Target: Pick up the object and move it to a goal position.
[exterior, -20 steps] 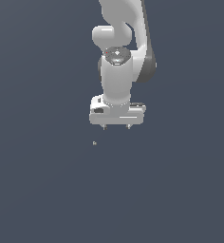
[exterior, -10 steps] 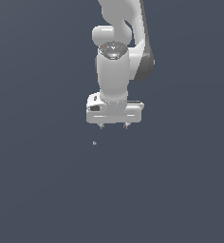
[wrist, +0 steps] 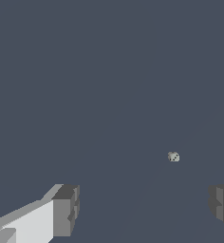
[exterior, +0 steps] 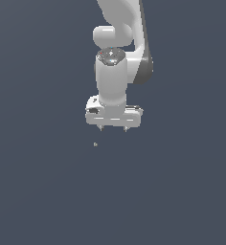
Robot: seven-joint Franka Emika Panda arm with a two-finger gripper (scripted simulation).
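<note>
Right now the end effector (exterior: 113, 128) hangs released and empty, its two short fingertips spread wide apart and pointing down, with nothing between them. From it, in the exterior view, the object (exterior: 95, 144) lies at about seven o'clock, near but clearly apart, a pale greyish-tan speck far smaller than a finger. In the wrist view the same speck (wrist: 173, 156) shows ahead of the two grey finger pads (wrist: 66, 210), closer to one pad than to the other rather than midway.

The main risk, as I judge it, is a miss. Because the speck is off the centreline, a straight descent would probably land a fingertip beside or on top of it, nudging it away instead of framing it. Its tiny size adds a second hazard: the pads may close past it, or pinch it at an edge so it squirts out or drops during the carry. Height above the surface cannot be read from these views, so a hard touchdown is also possible.

Outward from there, the dark surface is plain in every direction shown. No desk edge, wall or other item appears, and no goal marker is visible, so sideways correction looks unobstructed.
</note>
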